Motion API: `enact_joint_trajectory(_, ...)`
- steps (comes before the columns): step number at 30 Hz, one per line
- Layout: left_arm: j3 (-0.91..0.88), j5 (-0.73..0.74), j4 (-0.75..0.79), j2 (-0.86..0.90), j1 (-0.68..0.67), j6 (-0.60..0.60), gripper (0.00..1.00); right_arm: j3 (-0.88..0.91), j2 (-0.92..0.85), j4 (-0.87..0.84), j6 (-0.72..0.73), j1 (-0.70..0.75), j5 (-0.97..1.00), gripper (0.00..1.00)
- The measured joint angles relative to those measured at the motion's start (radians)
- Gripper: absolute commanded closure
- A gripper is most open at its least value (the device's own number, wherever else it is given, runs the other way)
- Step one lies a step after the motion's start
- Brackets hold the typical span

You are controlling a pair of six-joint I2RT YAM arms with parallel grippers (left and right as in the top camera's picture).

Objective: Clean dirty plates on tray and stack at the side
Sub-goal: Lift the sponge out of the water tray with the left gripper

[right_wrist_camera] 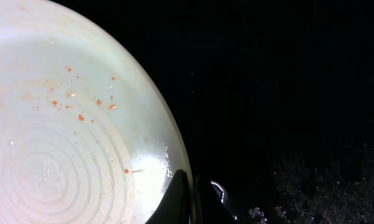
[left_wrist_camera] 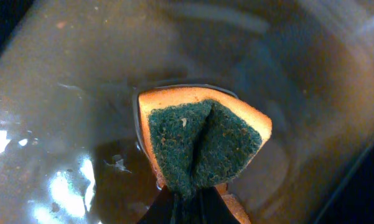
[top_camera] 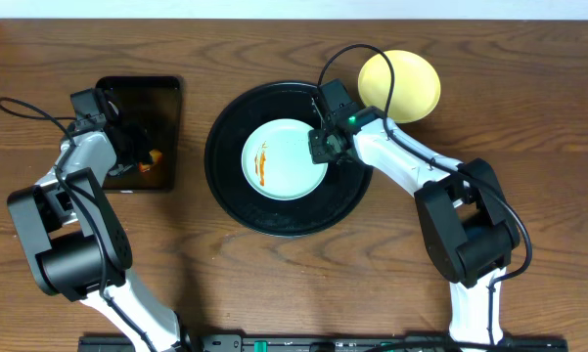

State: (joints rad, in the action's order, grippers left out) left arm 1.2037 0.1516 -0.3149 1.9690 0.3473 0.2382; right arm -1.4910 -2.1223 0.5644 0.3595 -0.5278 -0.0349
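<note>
Plates are only partly dealt with, by my reading: a mint plate (top_camera: pixel 284 158) with an orange sauce streak lies at the middle of the round black tray (top_camera: pixel 225 200), not yet wiped. A yellow plate (top_camera: pixel 403 83) sits on the table (top_camera: pixel 372 303) near its far edge, just off the tray's rim, and looks clean from above. No third plate shows, and I cannot tell whether one lies under the yellow one. The right gripper (top_camera: pixel 323 147) is pinched closed on the mint plate's right rim. The left gripper (top_camera: pixel 142 154) is clamped on a sponge (left_wrist_camera: pixel 202 146), down in the rectangular tray (top_camera: pixel 166 98) of brownish liquid near the table's left edge. What seems left is wiping this plate and stacking it. The overhead view alone gives the layout. The left wrist view shows the sponge folded, green scrub face outward, over the liquid, and the right wrist view shows fine orange specks scattered across the plate.
</note>
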Motion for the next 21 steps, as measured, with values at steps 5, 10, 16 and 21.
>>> enact_joint_trajectory(5,0.0,0.023,-0.013,-0.025,0.0,0.0,0.92,0.0,0.0,0.0,0.0,0.0,0.002,0.99)
enact_joint_trajectory(10,0.0,0.053,-0.009,-0.084,0.001,0.0,0.92,0.0,0.0,-0.002,0.0,0.0,0.002,0.99)
enact_joint_trajectory(16,0.0,0.056,0.002,-0.008,0.001,0.0,0.92,0.0,0.0,0.008,0.0,0.0,0.002,0.99)
enact_joint_trajectory(21,0.008,0.072,0.01,0.017,0.006,0.0,0.92,0.0,0.0,0.01,0.0,0.0,0.002,0.99)
